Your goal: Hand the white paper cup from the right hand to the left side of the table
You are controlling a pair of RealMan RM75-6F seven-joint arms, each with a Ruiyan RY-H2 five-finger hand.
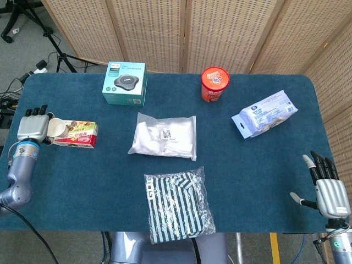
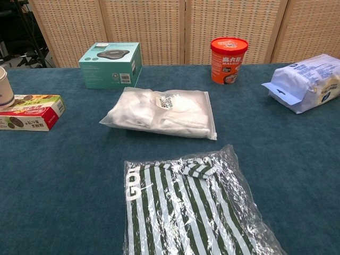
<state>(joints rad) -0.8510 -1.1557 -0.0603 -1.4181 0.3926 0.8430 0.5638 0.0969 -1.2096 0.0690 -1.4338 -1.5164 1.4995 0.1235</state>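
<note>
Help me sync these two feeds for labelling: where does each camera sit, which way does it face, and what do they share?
Head view: high above the near edge, looking steeply down on the whole table; shows the left hand holding the paper cup and the right hand, empty, fingers apart.
Chest view: low at the near edge, looking across the table toward the wicker screens; no hand or arm visible, only the cup's edge at far left.
Shared: teal box, red tub, snack box, white bag, striped bag.
</note>
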